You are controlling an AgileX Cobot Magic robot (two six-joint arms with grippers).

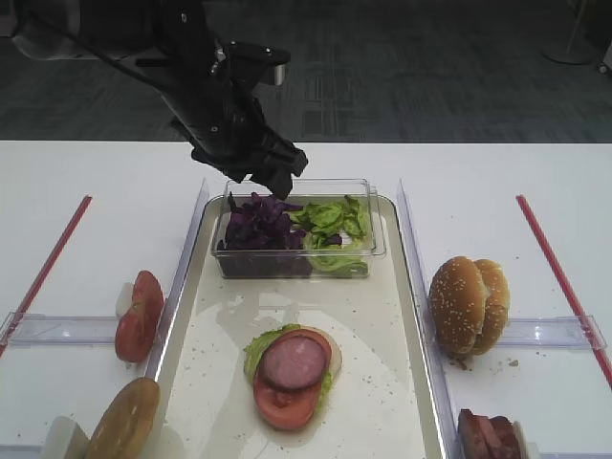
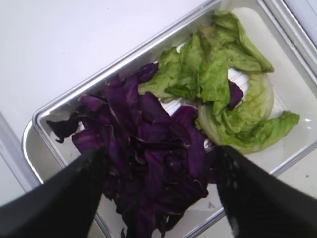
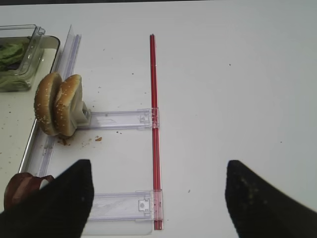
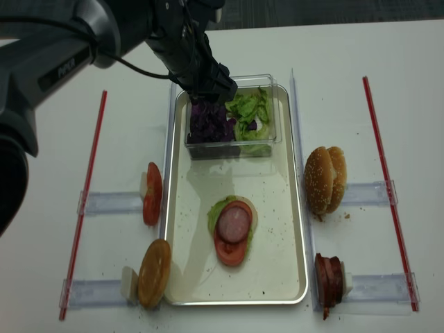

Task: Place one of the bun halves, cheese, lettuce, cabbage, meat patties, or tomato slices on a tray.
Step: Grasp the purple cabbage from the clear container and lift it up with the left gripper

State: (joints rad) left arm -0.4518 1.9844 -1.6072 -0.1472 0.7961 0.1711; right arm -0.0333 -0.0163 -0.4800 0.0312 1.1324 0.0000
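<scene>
Dark purple cabbage (image 1: 258,225) (image 2: 148,148) fills the left half of a clear box, with lettuce (image 1: 335,225) (image 2: 223,84) in the right half. My left gripper (image 1: 273,177) (image 2: 158,151) hangs over the box, open, with its fingers on either side of the cabbage pile. The box stands at the far end of the tray (image 1: 382,382). Mid-tray lies a stack: a meat patty (image 1: 292,361) on a tomato slice (image 1: 282,406) on lettuce. My right gripper (image 3: 158,166) is open over bare table. It does not show in the high views.
Two bun halves (image 1: 469,304) (image 3: 58,104) stand on edge right of the tray, with meat patties (image 1: 488,435) nearer. On the left are tomato slices (image 1: 139,316) and a bun half (image 1: 124,416). Red strips (image 1: 48,268) (image 1: 559,277) and clear holders (image 3: 119,119) flank the tray.
</scene>
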